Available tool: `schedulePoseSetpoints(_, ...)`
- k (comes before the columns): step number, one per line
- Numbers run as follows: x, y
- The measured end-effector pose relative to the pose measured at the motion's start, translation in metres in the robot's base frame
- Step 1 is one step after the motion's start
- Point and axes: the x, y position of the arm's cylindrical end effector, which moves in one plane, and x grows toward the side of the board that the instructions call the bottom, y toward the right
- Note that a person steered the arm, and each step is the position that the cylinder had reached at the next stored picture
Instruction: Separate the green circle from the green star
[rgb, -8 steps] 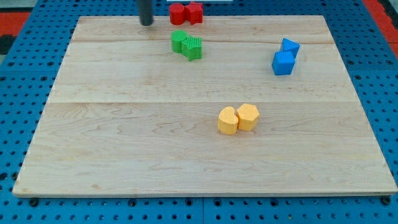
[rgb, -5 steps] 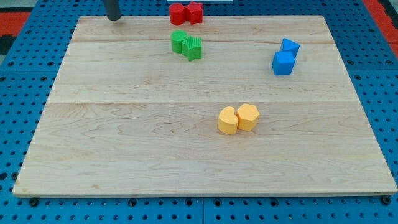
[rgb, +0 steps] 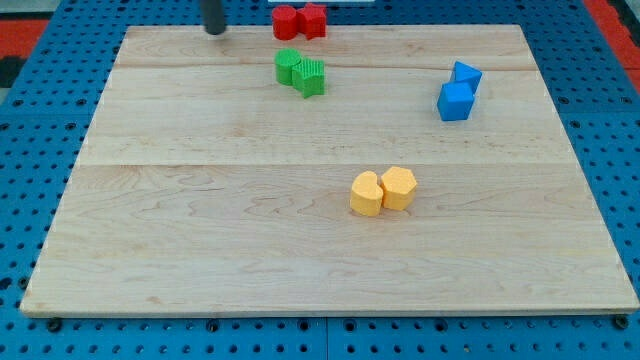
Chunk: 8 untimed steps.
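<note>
Lying nearest, just right of centre frame: two yellow blocks (rgb: 383, 190) touching, shapes hard to make out; farther off at right, two blue blocks (rgb: 458, 92) touching; toward top centre, the green star (rgb: 289, 67) pressing against the green circle (rgb: 311, 77) on its left, with two red blocks (rgb: 299, 21) touching at the board's (rgb: 200, 220) top edge — eight blocks in four pairs. Hovering at upper left of the frame, well apart from the green pair: my tip (rgb: 215, 31), a bare rod with no jaws to spread or close. Approaching judged still underway, separating not yet begun; probably calling next for sliding into the seam or against one green block's outer side.
</note>
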Motion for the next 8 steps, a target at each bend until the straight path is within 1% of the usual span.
schedulePoseSetpoints(1, 0.050, 0.053)
schedulePoseSetpoints(3, 0.072, 0.132)
schedulePoseSetpoints(4, 0.078, 0.150)
schedulePoseSetpoints(5, 0.079, 0.156)
schedulePoseSetpoints(6, 0.096, 0.119)
schedulePoseSetpoints(7, 0.103, 0.055)
schedulePoseSetpoints(8, 0.095, -0.002)
